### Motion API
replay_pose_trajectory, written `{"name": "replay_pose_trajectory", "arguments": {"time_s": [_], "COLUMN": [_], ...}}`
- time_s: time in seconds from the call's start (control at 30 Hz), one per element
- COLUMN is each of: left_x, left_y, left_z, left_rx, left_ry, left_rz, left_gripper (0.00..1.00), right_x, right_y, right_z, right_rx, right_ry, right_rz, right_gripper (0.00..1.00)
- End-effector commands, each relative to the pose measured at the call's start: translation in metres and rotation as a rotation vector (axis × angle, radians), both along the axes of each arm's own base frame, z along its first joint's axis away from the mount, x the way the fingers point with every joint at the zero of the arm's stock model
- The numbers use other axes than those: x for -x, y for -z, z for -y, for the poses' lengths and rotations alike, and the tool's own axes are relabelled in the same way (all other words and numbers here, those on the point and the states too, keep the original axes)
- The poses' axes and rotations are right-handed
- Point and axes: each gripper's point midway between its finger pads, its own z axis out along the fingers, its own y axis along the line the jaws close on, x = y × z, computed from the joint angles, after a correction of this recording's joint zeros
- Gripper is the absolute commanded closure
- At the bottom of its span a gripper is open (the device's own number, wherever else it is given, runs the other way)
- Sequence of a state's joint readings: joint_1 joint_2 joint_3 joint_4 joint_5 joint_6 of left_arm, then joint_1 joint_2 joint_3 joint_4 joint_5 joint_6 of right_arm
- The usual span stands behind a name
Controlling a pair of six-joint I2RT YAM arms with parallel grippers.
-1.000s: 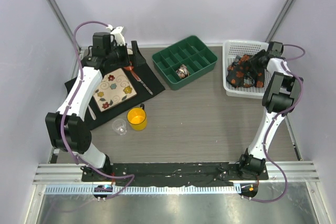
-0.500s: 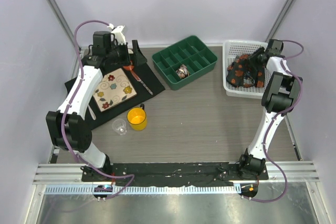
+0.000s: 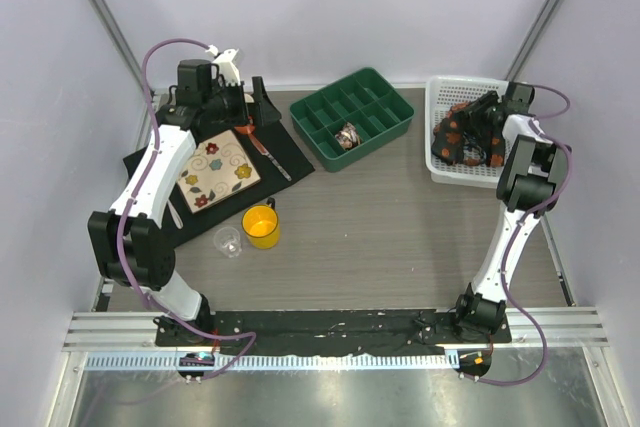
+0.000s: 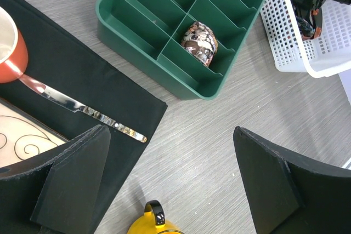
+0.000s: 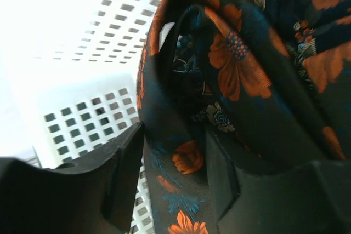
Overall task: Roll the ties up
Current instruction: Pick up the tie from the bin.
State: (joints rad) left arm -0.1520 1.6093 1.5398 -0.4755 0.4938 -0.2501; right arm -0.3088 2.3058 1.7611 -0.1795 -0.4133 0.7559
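Softly now: the ties [image 3: 460, 135] lie heaped in the white basket [image 3: 441, 93], and I judge them limp, light and slippery. My right gripper [image 5: 173, 154] is half-closed on one fold; an end would suit rolling better. My left gripper [image 4: 170, 182] gapes wide, empty.

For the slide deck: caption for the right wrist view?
Right gripper in the white basket, a fold of dark orange-flowered tie between its fingers.
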Motion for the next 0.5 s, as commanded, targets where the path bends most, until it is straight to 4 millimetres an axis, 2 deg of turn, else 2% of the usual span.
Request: {"name": "replay_pose_trajectory", "arguments": {"time_s": [0.0,0.1,0.2,0.3,0.4,0.47], "left_x": [-0.005,-0.005,-0.005,-0.005,-0.004,-0.004], "left_y": [-0.024,-0.023,-0.023,-0.023,-0.025,-0.025], "left_z": [0.001,0.002,0.002,0.003,0.003,0.002], "left_rx": [0.010,0.012,0.012,0.011,0.009,0.006], "left_ry": [0.019,0.023,0.027,0.035,0.040,0.040], "left_rz": [0.076,0.074,0.075,0.078,0.085,0.089], "left_gripper": [0.00,0.00,0.00,0.00,0.00,0.00], "right_x": [-0.004,-0.010,-0.019,-0.030,-0.037,-0.040], "right_y": [-0.001,-0.005,-0.020,-0.039,-0.048,-0.044], "right_z": [0.004,0.000,-0.006,-0.010,-0.013,-0.012], "right_rx": [0.040,0.024,-0.012,-0.051,-0.073,-0.089], "right_ry": [0.004,-0.021,-0.042,-0.049,-0.054,-0.043], "right_rz": [-0.005,0.035,0.117,0.199,0.239,0.233], "right_gripper": [0.45,0.46,0.50,0.56,0.65,0.70]}}
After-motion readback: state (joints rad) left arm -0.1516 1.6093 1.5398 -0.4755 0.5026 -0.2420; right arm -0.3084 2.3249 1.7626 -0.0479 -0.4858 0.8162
